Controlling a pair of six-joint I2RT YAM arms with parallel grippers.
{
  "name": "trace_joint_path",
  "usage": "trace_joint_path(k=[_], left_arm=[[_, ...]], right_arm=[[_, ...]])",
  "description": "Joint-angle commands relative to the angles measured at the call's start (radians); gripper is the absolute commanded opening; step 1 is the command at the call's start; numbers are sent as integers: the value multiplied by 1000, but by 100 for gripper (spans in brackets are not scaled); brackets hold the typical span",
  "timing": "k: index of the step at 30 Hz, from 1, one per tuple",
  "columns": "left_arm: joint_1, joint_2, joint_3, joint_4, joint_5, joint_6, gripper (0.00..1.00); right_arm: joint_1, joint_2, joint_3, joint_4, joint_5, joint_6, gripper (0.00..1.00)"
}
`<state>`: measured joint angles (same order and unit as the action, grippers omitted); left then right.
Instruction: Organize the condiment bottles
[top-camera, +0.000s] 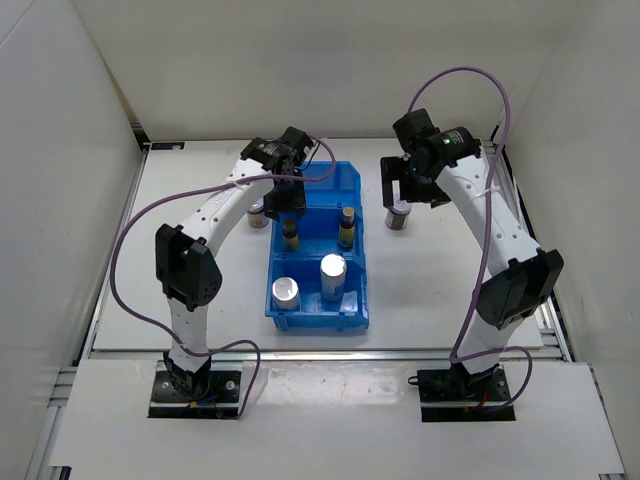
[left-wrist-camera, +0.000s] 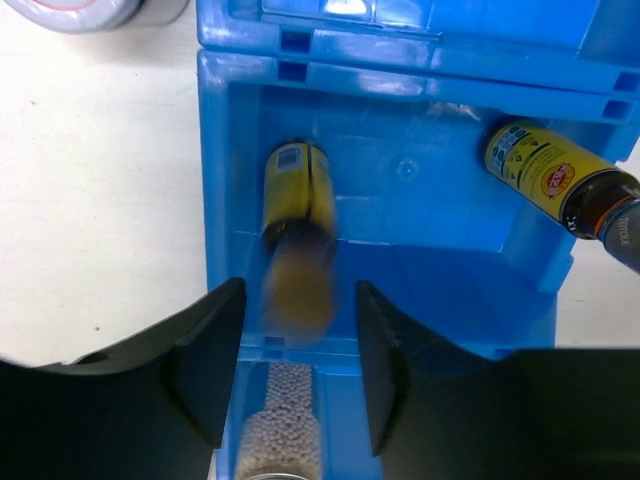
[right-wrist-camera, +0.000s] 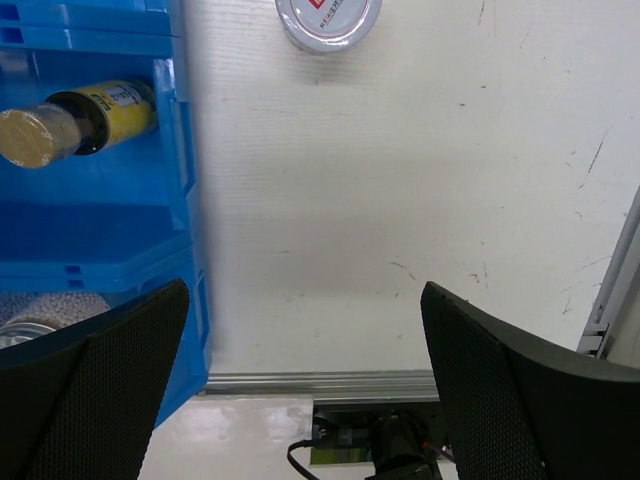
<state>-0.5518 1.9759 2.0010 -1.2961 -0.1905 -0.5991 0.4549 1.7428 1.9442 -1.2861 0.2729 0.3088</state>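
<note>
- The left gripper (left-wrist-camera: 300, 298) hangs released over the blue bin (top-camera: 318, 318). Its black fingers (left-wrist-camera: 205, 370) are spread to either side of a slim yellow bottle (left-wrist-camera: 297, 195), with a gap on each side.
- That bottle stands in the bin's middle compartment, close to the left wall. Its cap is blurred in the left wrist view.
- A second yellow bottle (left-wrist-camera: 545, 172), with a tan cap, stands in the same compartment near the right wall, well apart from the first.
- The left silver-topped cylinder (top-camera: 286, 291) and the right silver-topped cylinder (top-camera: 333, 270) stand side by side in the near compartment.
- The right gripper (right-wrist-camera: 302, 290) is likewise released, its fingers (right-wrist-camera: 100, 390) wide apart above the white table (top-camera: 450, 280), to the right of the bin.
- A squat dark jar (top-camera: 399, 215) with a pale lid stands on the table just beyond the right gripper's fingertips, apart from the bin.
- The other dark jar (top-camera: 258, 215) stands on the table just beside the bin's left wall, partly hidden by the left arm.
</note>
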Motion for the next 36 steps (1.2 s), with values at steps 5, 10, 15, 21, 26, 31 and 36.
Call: trace_joint_path(k=[5,10,15,21,26,31,36], left_arm=[[-14,-3,-8,32,-12,-22,71],[-14,-15,15,32,-21,-22,100],[-14,-54,90,0,-21,-13,100],[-14,-130,52,-92,3,-45,100],[-14,-216,-103,-101,14,-68,95],[-14,-275,-248,-74,23,-88,88],[-14,-311,-346,-11,33,-97,77]], right_arm=[[-18,-51,-40,-9,-17,-11,100],[-54,-42,-59,22,-59,-11,100],[-76,9,-31,33,-95,-11,100],[-76,18,-19,42,-129,-11,100],[-76,18,-54,51,-149,-2,100],[-76,-2,-85,60,-158,-2,100],[-76,-11,-105,60,-167,-2,100]])
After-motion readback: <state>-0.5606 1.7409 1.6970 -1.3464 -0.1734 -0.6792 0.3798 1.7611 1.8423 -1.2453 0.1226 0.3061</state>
